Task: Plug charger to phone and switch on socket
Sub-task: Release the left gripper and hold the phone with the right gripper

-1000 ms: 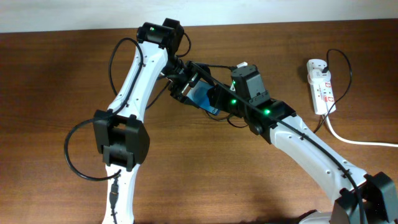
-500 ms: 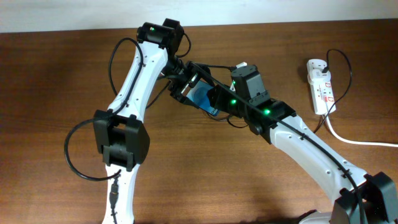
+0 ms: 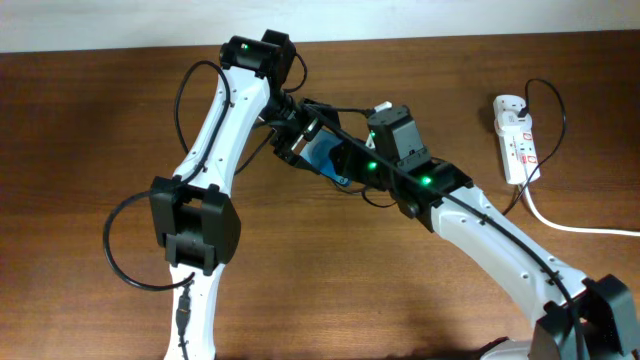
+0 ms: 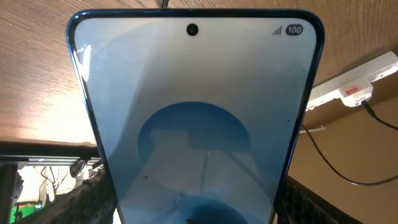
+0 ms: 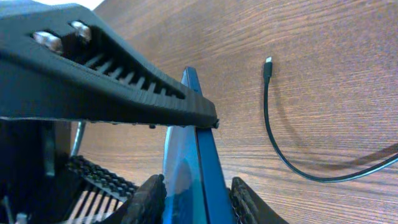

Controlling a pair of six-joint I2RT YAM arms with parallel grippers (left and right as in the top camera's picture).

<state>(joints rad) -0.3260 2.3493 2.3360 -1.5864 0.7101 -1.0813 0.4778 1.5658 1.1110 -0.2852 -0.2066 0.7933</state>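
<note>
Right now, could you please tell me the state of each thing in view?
Phone: screen lit, held up, charger not in it.
Charger: lying on the table, tip free.
Socket: on the table; switches too small to read.
Left hand: shut on the phone.
Right hand: straddling the phone's edge; grip unclear.

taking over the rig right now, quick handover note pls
Left gripper: shut on the phone, held up off the table.
Right gripper: jaws straddle the phone's edge; grip unclear.
Charger plug tip: loose on the table, not in the phone.
Socket: far right, untouched.
Done: phone lifted. To do: plug in, switch on.
</note>
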